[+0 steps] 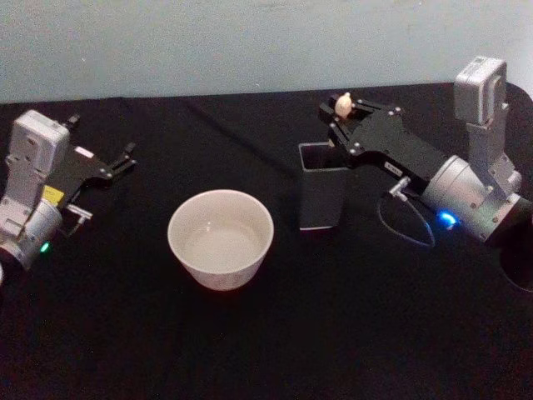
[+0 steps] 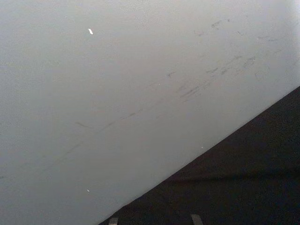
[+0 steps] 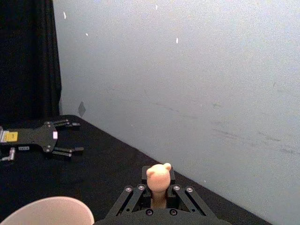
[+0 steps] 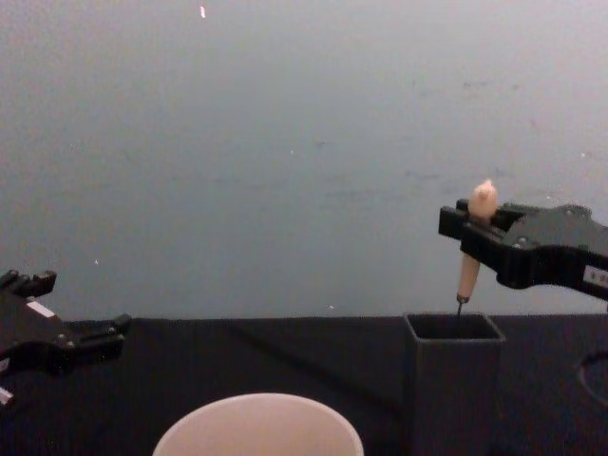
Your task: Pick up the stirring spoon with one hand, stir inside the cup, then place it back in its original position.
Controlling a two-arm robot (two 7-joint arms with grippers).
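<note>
The stirring spoon (image 4: 469, 269) stands nearly upright over the dark grey square holder (image 4: 454, 380). Its thin shaft dips into the holder's mouth and its bowl is hidden inside. My right gripper (image 4: 467, 226) is shut on the beige handle just below the knobbed tip (image 1: 342, 102), above the holder (image 1: 321, 198). In the right wrist view the knob (image 3: 158, 174) sticks up between the fingers. The cream cup (image 1: 221, 268) sits left of the holder, apart from it, with its rim (image 4: 258, 416) low in the chest view. My left gripper (image 1: 125, 160) is open at the far left.
Black cloth (image 1: 350, 333) covers the table, which ends at a pale wall (image 4: 285, 142) behind. The left gripper (image 3: 70, 137) is held level above the cloth far from the cup (image 3: 47, 213). A dark round object (image 1: 520, 267) sits at the right edge.
</note>
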